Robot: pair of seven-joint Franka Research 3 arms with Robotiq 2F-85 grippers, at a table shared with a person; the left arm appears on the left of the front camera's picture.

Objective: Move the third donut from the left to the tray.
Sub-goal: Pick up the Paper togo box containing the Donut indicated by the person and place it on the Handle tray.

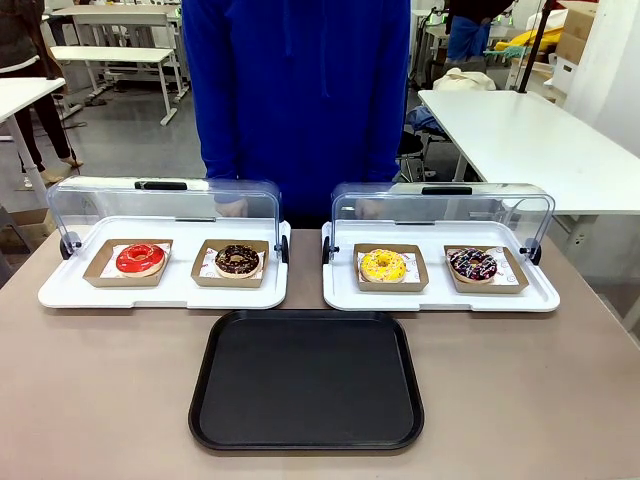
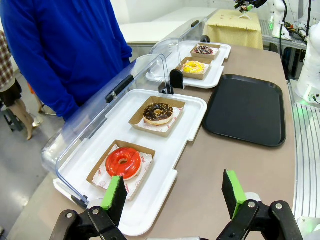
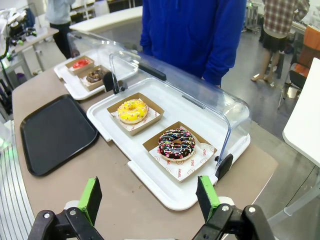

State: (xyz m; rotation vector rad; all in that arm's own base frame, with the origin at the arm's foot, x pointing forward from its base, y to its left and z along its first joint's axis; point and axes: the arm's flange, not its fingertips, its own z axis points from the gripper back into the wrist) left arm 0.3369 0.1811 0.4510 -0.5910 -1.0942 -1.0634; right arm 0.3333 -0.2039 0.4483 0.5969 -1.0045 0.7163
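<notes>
Colours: yellow donut (image 1: pixel 383 265), black tray (image 1: pixel 306 385).
Yellow icing w/ small sprinkles, brown cardboard holder (image 1: pixel 418 279); red donut (image 1: pixel 140 258); choc donut (image 1: pixel 237 260); dark donut (image 1: pixel 472 263) w/ multicolour sprinkles; white trays (image 1: pixel 160 300); blue top (image 1: pixel 300 100); grey-brown table (image 1: pixel 100 400).

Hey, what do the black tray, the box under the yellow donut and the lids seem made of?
Black tray: probably plastic, matte, with a moulded rounded rim. Box: brown cardboard, dull, with folded walls. Lids: clear glossy plastic, see-through with reflections.
</notes>
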